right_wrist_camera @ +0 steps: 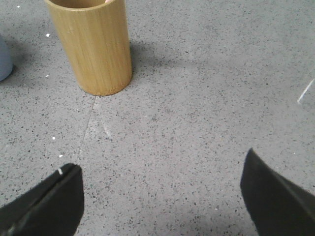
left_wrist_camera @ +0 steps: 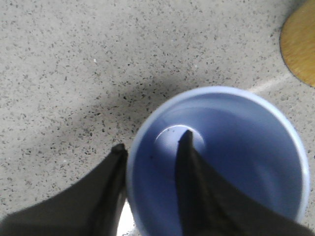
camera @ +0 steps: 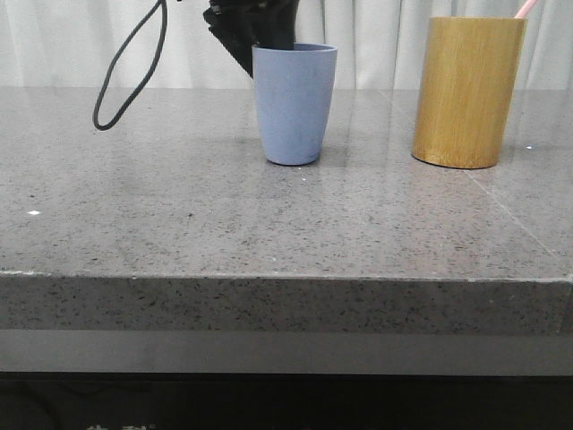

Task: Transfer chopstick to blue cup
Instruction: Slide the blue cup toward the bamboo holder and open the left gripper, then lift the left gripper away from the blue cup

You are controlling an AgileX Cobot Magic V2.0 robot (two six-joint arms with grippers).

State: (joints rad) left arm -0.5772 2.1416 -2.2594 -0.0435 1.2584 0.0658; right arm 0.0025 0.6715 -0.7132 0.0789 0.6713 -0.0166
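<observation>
The blue cup (camera: 295, 103) stands upright at the middle of the table; in the left wrist view (left_wrist_camera: 236, 147) I look down into it and it looks empty. My left gripper (left_wrist_camera: 151, 140) is open and straddles the cup's rim, one finger outside the wall and one inside, holding nothing. In the front view it (camera: 253, 36) is at the cup's top left edge. One pink chopstick tip (camera: 526, 7) sticks out of the bamboo holder (camera: 466, 91). My right gripper (right_wrist_camera: 160, 164) is open and empty over bare table, short of the holder (right_wrist_camera: 93, 46).
A black cable (camera: 130, 67) loops down left of the blue cup. The edge of the blue cup (right_wrist_camera: 4, 59) shows beside the holder in the right wrist view. The table's front edge (camera: 286, 276) runs across the front view.
</observation>
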